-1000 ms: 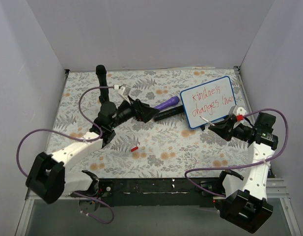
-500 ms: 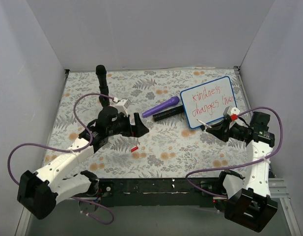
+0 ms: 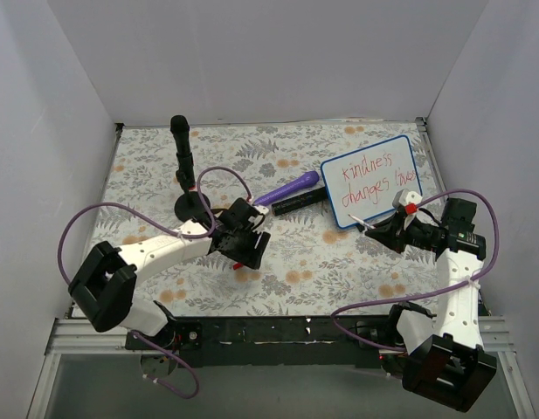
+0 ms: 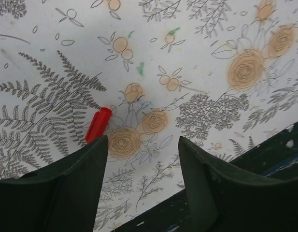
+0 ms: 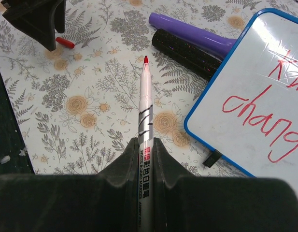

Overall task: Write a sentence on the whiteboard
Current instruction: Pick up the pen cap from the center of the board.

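The whiteboard [image 3: 371,181], white with a blue frame, lies at the back right of the floral mat and shows in the right wrist view [image 5: 264,92]. The sentence [image 3: 374,177] is on it in red, in two lines. My right gripper [image 3: 383,232] is shut on a white red-tipped marker [image 5: 145,116], just in front of the board's near-left corner, tip off the board. My left gripper [image 3: 250,250] is open, low over the mat, beside a small red cap [image 4: 98,124]; the cap [image 3: 238,263] lies just outside its left finger [image 4: 66,188].
A purple marker [image 3: 287,188] and a black glittery case [image 3: 297,202] lie left of the board. A black stand [image 3: 183,166] rises at the back left. A small black clip [image 5: 212,158] sits at the board's near edge. The table's dark front edge [image 4: 264,159] is close to the left gripper.
My left gripper has swung back from near the purple marker, toward the front, and dropped down over the red cap. My right gripper with the marker has barely moved.
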You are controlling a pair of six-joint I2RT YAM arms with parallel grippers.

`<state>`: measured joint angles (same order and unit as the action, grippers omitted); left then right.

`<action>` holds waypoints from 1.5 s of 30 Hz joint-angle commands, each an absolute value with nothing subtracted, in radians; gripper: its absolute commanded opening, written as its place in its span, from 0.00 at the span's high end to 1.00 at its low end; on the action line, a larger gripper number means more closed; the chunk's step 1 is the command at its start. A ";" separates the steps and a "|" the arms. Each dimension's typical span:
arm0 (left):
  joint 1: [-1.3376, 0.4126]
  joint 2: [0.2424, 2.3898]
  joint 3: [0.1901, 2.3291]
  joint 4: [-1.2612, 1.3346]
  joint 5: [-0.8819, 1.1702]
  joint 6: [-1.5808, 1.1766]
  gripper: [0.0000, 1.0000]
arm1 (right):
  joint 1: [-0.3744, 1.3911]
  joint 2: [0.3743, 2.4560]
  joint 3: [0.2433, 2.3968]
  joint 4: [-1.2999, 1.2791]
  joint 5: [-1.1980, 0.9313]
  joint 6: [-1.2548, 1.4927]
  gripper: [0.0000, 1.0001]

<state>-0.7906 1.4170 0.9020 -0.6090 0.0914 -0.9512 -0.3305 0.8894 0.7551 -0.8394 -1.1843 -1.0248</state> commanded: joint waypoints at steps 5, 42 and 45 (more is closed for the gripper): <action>-0.793 1.506 0.936 -0.693 -0.026 -0.893 0.55 | -0.322 0.888 0.755 -0.824 -1.192 -1.020 0.99; -0.793 1.606 0.946 -0.738 -0.060 -0.976 0.64 | -0.304 0.896 0.753 -0.818 -1.184 -1.011 0.99; -0.795 1.631 0.962 -0.744 -0.064 -0.968 0.70 | -0.305 0.894 0.752 -0.816 -1.183 -1.011 0.99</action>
<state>-0.7906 1.6241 0.9504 -0.7341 -0.0635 -0.9657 -0.3096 0.8909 0.7547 -0.8345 -1.1770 -1.0161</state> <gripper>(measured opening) 0.325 0.164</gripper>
